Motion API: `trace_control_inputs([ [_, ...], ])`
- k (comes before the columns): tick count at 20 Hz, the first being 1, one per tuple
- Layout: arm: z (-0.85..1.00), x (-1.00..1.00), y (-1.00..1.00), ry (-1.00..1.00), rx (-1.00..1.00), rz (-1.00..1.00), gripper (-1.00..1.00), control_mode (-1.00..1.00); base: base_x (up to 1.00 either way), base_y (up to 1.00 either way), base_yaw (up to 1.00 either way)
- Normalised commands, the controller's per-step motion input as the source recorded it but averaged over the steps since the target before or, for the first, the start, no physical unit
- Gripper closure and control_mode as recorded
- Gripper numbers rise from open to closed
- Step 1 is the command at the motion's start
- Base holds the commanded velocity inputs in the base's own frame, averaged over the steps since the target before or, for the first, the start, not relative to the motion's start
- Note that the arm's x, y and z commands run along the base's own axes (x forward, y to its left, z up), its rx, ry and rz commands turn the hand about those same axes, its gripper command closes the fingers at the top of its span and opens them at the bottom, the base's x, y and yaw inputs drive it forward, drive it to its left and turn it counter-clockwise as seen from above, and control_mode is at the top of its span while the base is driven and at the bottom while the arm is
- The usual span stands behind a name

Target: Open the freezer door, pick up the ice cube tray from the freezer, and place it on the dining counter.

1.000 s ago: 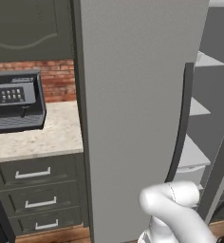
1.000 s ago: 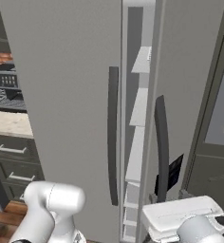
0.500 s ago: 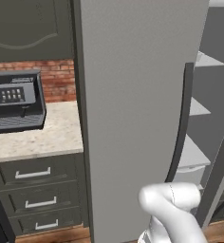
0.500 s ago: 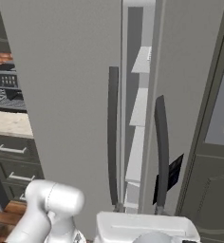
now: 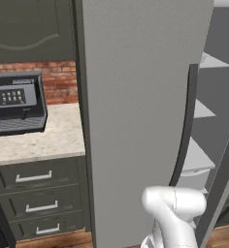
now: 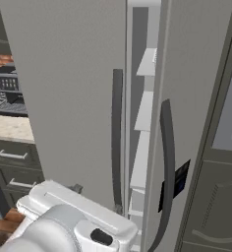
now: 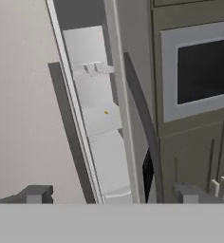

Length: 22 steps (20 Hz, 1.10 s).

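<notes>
hand view: gripper spread wide, empty, facing freezer gap. freezer door ajar, handle in front of shelves. ice cube tray on upper shelf. coffee machine on side counter in left base view.

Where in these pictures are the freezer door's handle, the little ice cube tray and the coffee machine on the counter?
freezer door handle (image 6: 117,138), right base view, middle of the dark bar.
ice cube tray (image 7: 91,69), hand view, top of the tray on a shelf.
coffee machine, left base view, its front panel.
</notes>
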Motion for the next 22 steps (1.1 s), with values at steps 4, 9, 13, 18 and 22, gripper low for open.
trace_control_inputs([
  [4, 0.26, 0.00, 0.58, 0.09, -0.03, -0.51, -1.00, -1.00, 0.00, 0.00, 0.00],
  [9, 0.10, 0.01, 0.45, 0.05, -0.02, -0.49, -1.00, -1.00, 0.00, 0.00, 0.00],
  [13, 0.00, 0.23, 0.28, 0.00, -0.01, -0.40, -1.00, -1.00, 0.00, 0.00, 0.00],
  [18, 0.00, 0.38, 0.00, 0.00, 0.00, -0.31, -1.00, -1.00, 0.00, 0.00, 0.00],
  [22, 0.00, 0.34, -0.07, -0.05, 0.00, -0.07, -1.00, -1.00, 0.00, 0.00, 0.00],
])
